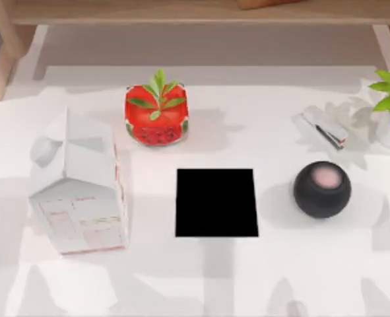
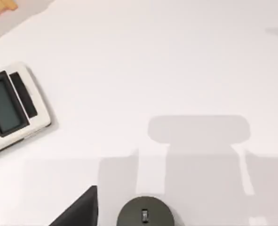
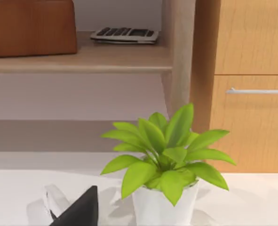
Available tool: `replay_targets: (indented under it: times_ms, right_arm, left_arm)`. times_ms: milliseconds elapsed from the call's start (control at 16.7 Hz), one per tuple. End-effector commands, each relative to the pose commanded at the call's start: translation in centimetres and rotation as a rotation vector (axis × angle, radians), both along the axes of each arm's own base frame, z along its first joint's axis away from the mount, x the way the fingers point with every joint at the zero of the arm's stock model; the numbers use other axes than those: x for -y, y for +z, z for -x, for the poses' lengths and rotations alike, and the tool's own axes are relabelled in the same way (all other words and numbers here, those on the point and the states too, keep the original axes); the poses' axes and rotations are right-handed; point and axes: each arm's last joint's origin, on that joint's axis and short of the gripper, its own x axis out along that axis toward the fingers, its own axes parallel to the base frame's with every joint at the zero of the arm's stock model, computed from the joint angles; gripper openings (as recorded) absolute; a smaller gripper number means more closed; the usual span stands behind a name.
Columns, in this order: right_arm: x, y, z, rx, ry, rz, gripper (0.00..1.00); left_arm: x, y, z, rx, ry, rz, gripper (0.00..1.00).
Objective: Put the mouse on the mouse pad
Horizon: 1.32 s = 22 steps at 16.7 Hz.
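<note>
The mouse pad (image 1: pixel 216 202) is a flat black rectangle lying at the middle of the table in the top view. A dark rounded object, the mouse, lies at the bottom of the left wrist view, well left of the pad. A dark part of my left gripper (image 2: pixel 77 213) shows at the edge of the left wrist view, above bare white table. A like dark part of my right gripper (image 3: pixel 78 211) shows in the right wrist view, facing the potted plant (image 3: pixel 164 165). Nothing is seen held by either.
A red strawberry-print box (image 1: pixel 156 113) stands behind the pad. A black ball with a pink top (image 1: pixel 322 189) sits to the pad's right, a white stapler-like object (image 1: pixel 325 127) behind it. A white device with a screen (image 2: pixel 9 109) and the dark round mouse (image 2: pixel 145 214) lie below the left wrist.
</note>
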Motion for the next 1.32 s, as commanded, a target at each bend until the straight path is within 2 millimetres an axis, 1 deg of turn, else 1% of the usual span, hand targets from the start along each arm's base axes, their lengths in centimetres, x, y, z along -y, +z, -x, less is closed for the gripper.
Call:
replay_targets:
  times_ms: [180,360,540,660,840,1200,1320]
  right_arm:
    - [0.0,0.0,0.0,0.000,0.000,0.000,1.00]
    - [0.0,0.0,0.0,0.000,0.000,0.000,1.00]
    - [0.0,0.0,0.0,0.000,0.000,0.000,1.00]
    - [0.0,0.0,0.0,0.000,0.000,0.000,1.00]
    - [0.0,0.0,0.0,0.000,0.000,0.000,1.00]
    - [0.0,0.0,0.0,0.000,0.000,0.000,1.00]
    - [0.0,0.0,0.0,0.000,0.000,0.000,1.00]
  left_arm:
    - [-0.9,0.2,-3.4,-0.304,0.017,0.015,1.00]
    - [-1.9,-0.1,-6.7,-0.554,0.028,0.038,1.00]
    - [-3.0,-0.8,-9.5,-0.747,0.035,0.064,1.00]
    - [-3.5,-1.4,-10.9,-0.837,0.038,0.078,1.00]
    - [-4.0,-1.8,-11.9,-0.897,0.041,0.090,1.00]
    - [-3.9,-1.8,-11.9,-0.898,0.037,0.088,1.00]
    - [-3.9,-2.8,-12.0,-0.903,0.039,0.090,1.00]
